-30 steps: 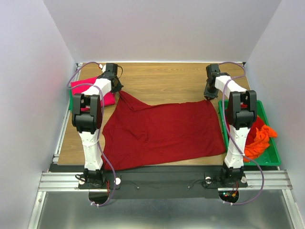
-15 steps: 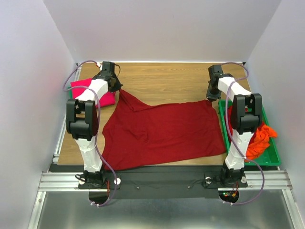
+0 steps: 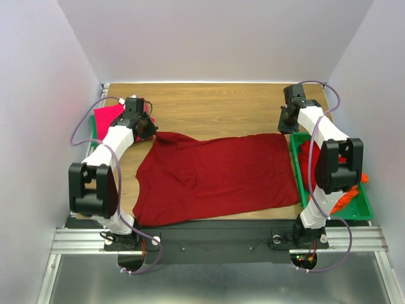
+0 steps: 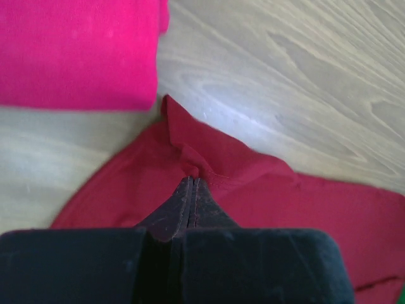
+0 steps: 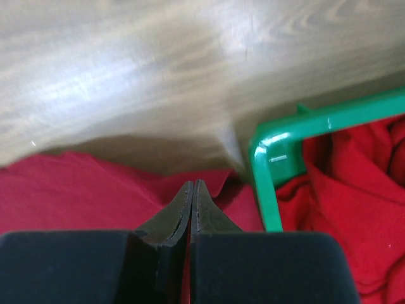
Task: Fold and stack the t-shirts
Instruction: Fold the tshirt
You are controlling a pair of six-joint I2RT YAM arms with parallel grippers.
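Note:
A dark red t-shirt (image 3: 218, 177) lies spread across the middle of the table. My left gripper (image 3: 149, 130) is shut on its far left corner, and the cloth bunches at the tips of my left gripper (image 4: 192, 180). My right gripper (image 3: 285, 128) is shut on the far right corner, beside the tray. In the right wrist view, red cloth (image 5: 76, 190) shows between the closed fingers of my right gripper (image 5: 192, 183). A folded pink-magenta t-shirt (image 3: 106, 118) rests at the far left, just beyond the left gripper (image 4: 76, 50).
A green tray (image 3: 362, 214) stands along the right edge, its corner (image 5: 269, 183) close to the right fingers. It holds a crumpled red shirt (image 5: 354, 190) and an orange one (image 3: 345, 196). Bare wood lies beyond the shirt; white walls enclose the table.
The right gripper has shut on the shirt's far right corner. Both arms have swung outward and higher, and the left corner has been drawn left and down, flattening the far edge.

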